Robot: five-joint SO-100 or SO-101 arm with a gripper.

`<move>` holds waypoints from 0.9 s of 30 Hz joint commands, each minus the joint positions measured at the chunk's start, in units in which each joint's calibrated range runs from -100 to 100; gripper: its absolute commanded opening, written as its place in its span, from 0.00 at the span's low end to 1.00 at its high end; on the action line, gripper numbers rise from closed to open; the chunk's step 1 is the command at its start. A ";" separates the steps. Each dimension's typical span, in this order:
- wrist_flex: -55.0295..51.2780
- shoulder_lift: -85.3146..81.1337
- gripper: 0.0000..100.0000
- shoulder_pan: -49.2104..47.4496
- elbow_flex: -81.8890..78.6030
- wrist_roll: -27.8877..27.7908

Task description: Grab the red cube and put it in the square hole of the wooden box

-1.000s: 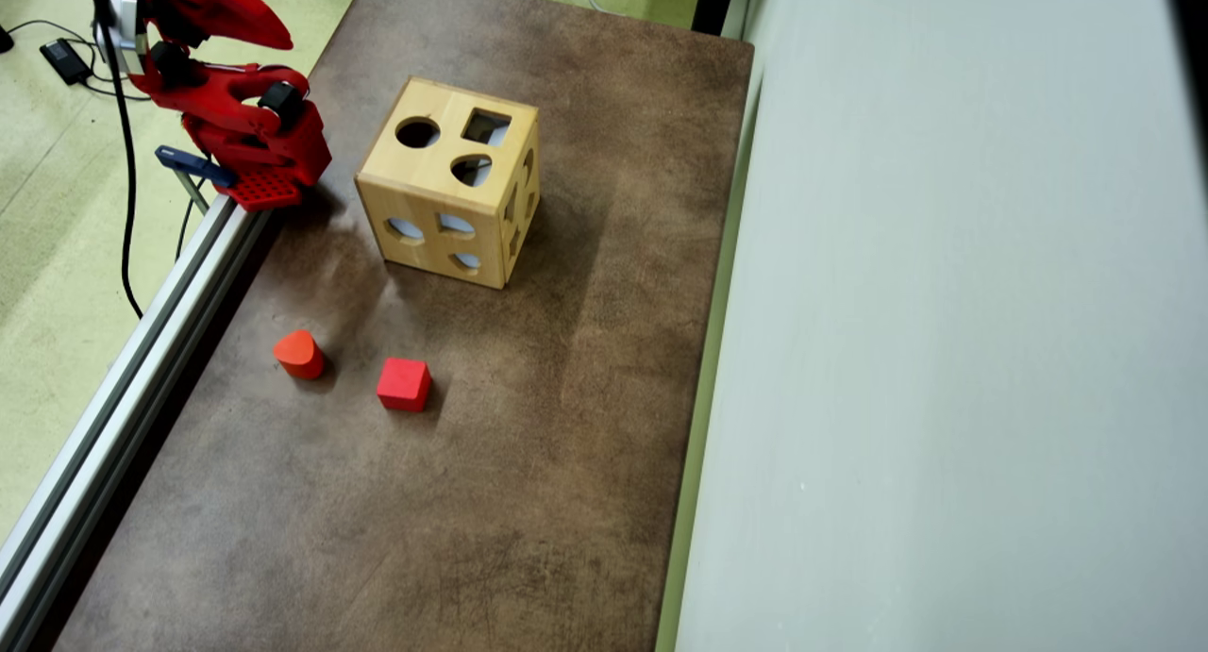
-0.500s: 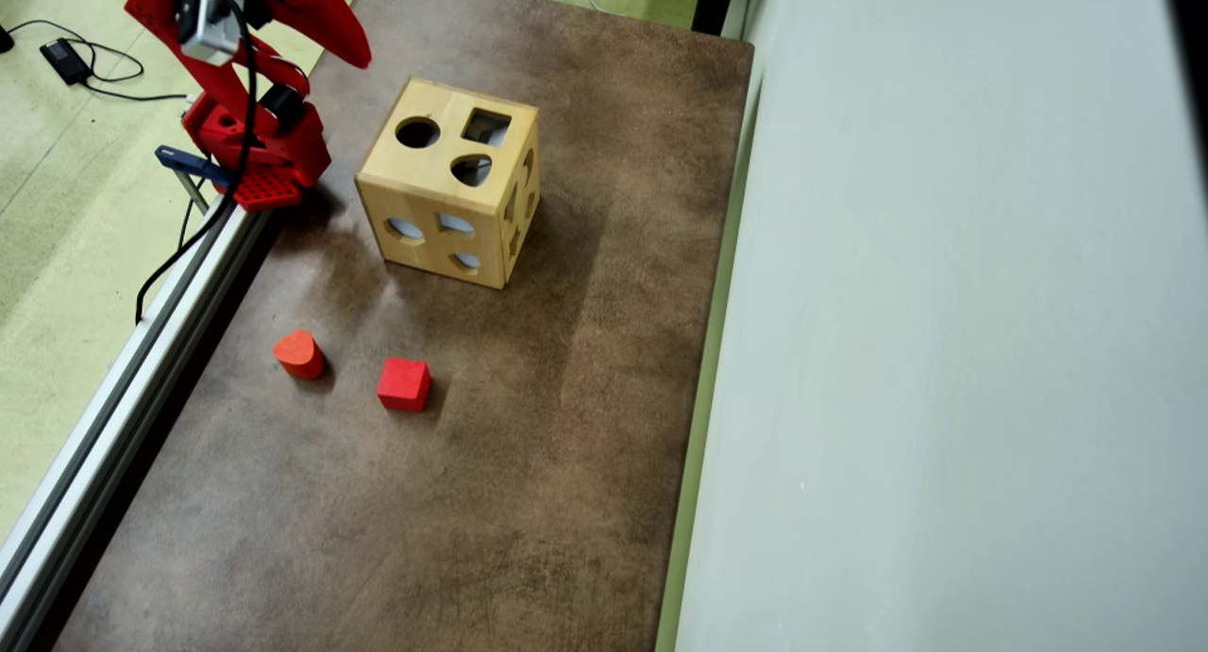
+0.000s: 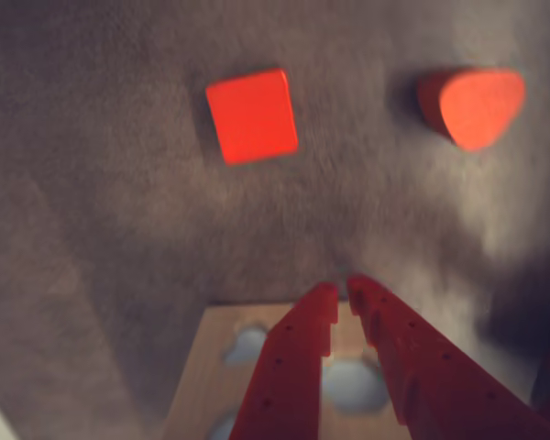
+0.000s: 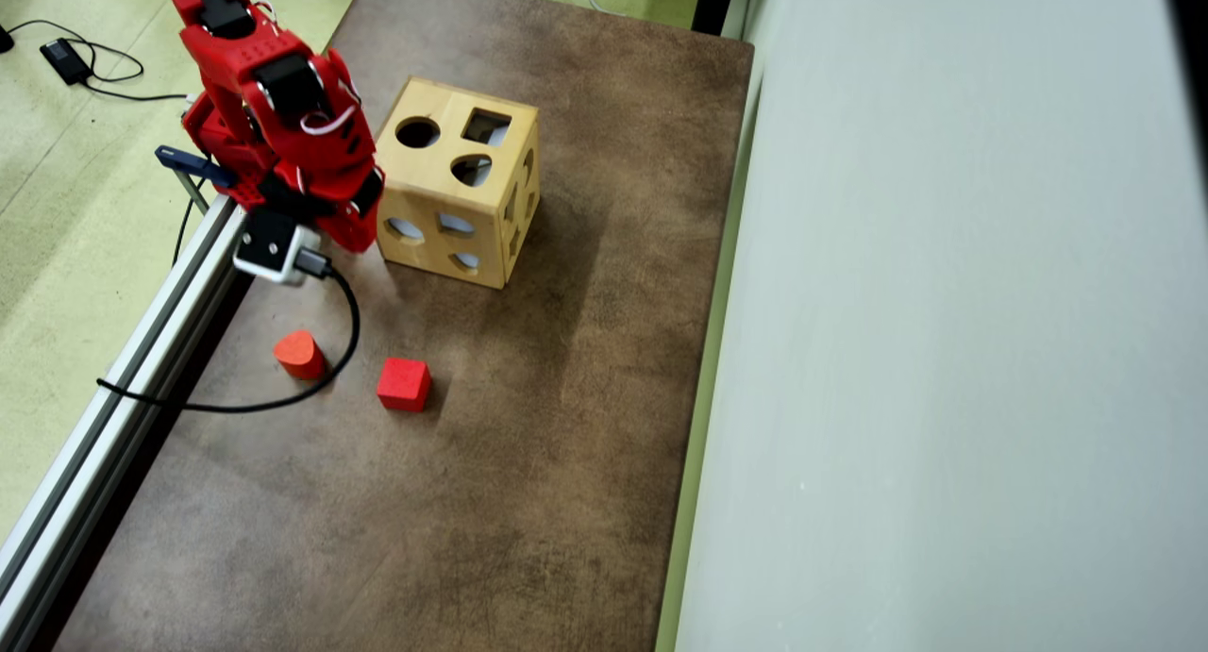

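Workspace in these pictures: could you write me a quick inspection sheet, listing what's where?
Surface: brown mottled table, bare apart from the items below.
Job's things: red cube lies loose on the table; wooden box stands upright, square hole on its top face.
Clutter: orange-red rounded block left of the cube in the overhead view.
Claw: claw nearly shut, empty, over the box's side.
Cables: black cable loops across the table.
Surroundings: metal rail, green floor, pale wall.
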State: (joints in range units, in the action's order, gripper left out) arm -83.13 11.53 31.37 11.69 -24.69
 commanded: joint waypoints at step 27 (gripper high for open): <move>1.63 25.71 0.09 0.80 25.96 -7.03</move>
State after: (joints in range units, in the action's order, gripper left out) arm -80.95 38.81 31.58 34.72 -31.72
